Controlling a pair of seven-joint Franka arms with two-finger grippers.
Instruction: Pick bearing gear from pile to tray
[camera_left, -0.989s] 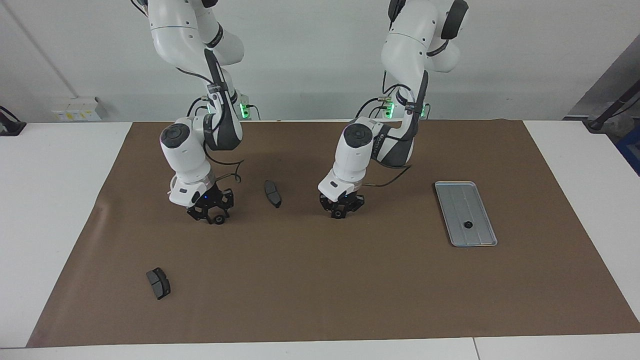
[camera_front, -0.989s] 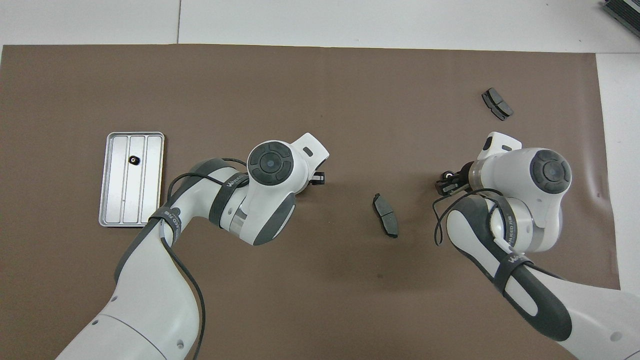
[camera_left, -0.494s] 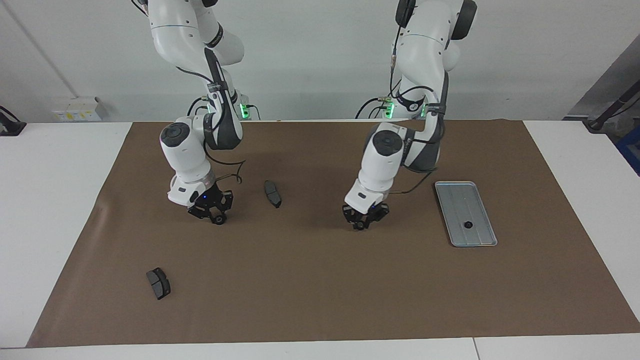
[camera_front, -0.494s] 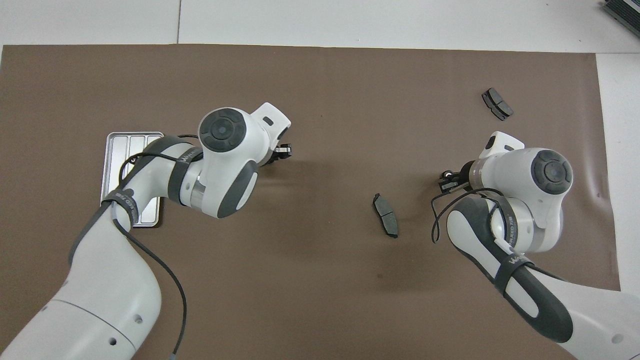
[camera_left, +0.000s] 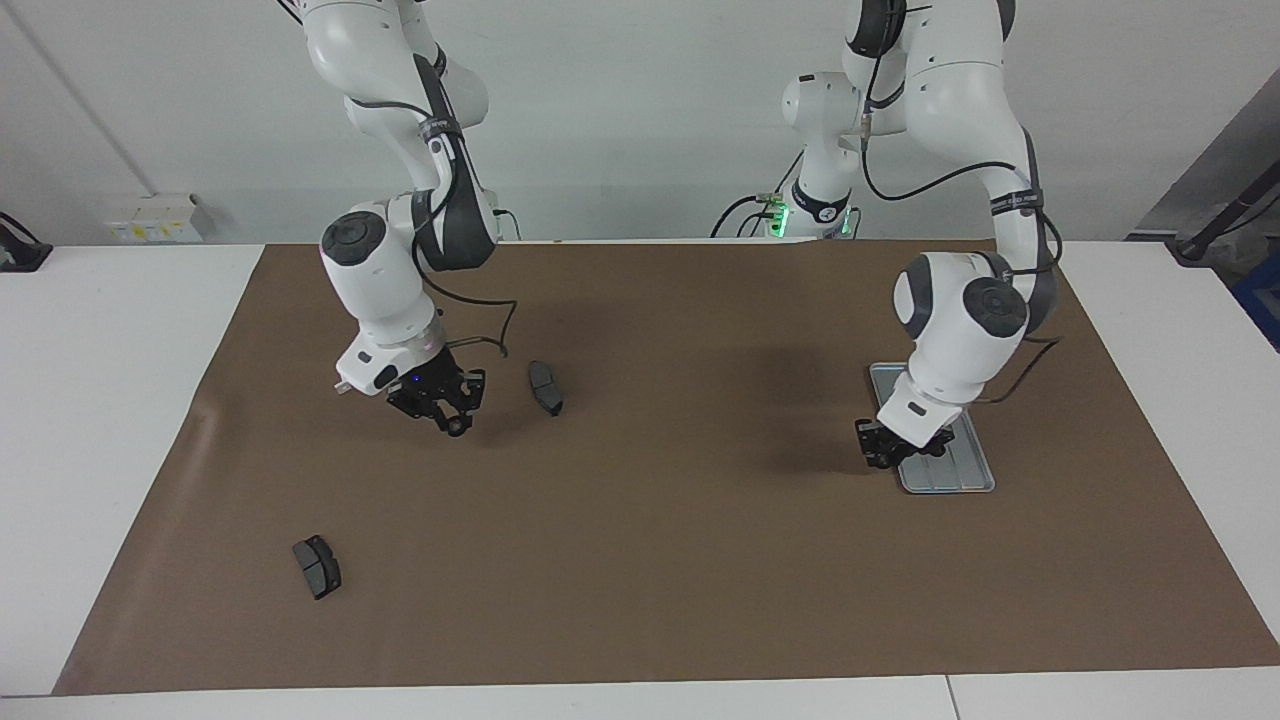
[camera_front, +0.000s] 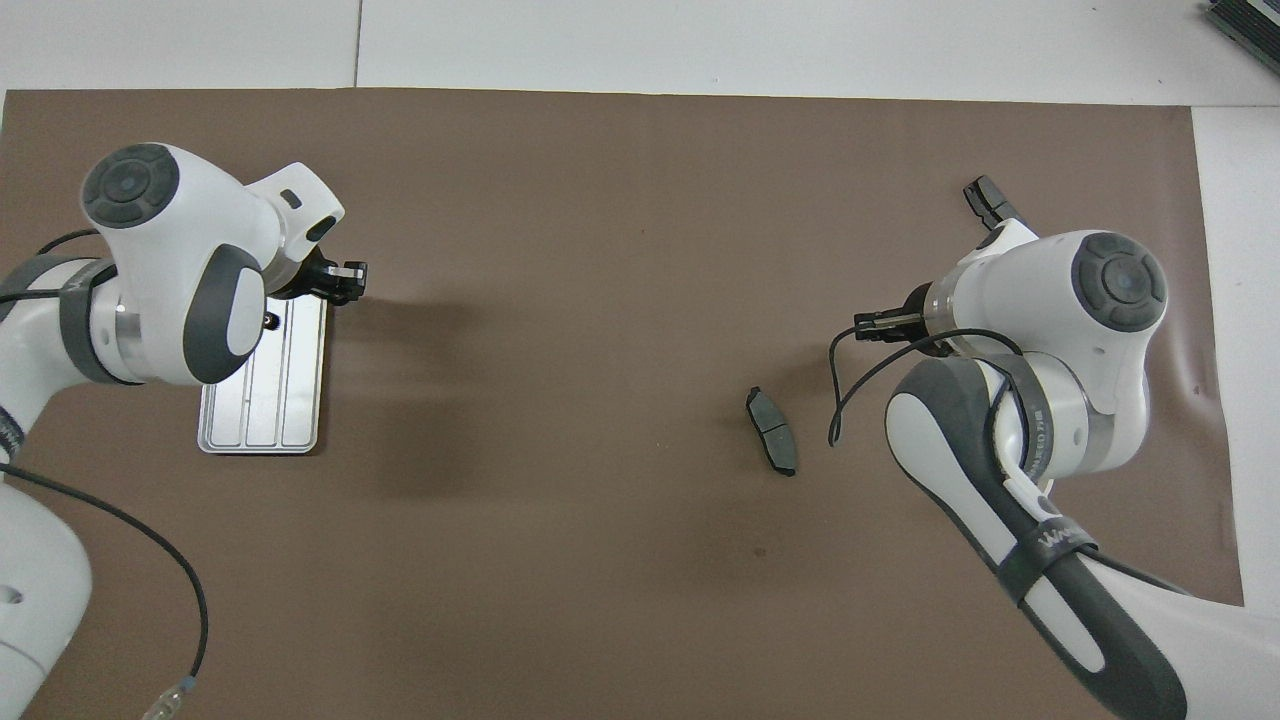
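Note:
The silver ribbed tray (camera_left: 952, 468) (camera_front: 262, 420) lies toward the left arm's end of the mat, with one small black bearing gear (camera_front: 268, 320) in it. My left gripper (camera_left: 879, 455) (camera_front: 347, 279) hangs low over the tray's rim on the side toward the table's middle, shut on a small dark bearing gear. My right gripper (camera_left: 453, 421) (camera_front: 872, 322) is raised a little over the mat, shut on another black bearing gear (camera_left: 457, 428). Of the pile, only two dark brake-pad pieces show.
One brake-pad piece (camera_left: 545, 387) (camera_front: 771, 431) lies beside the right gripper, toward the table's middle. Another brake-pad piece (camera_left: 317, 566) (camera_front: 988, 200) lies farther from the robots at the right arm's end. The brown mat (camera_left: 640, 560) covers the white table.
The left arm swung from the middle of the mat to the tray, carrying its gear. The right gripper closed on a gear on the mat and lifted it slightly.

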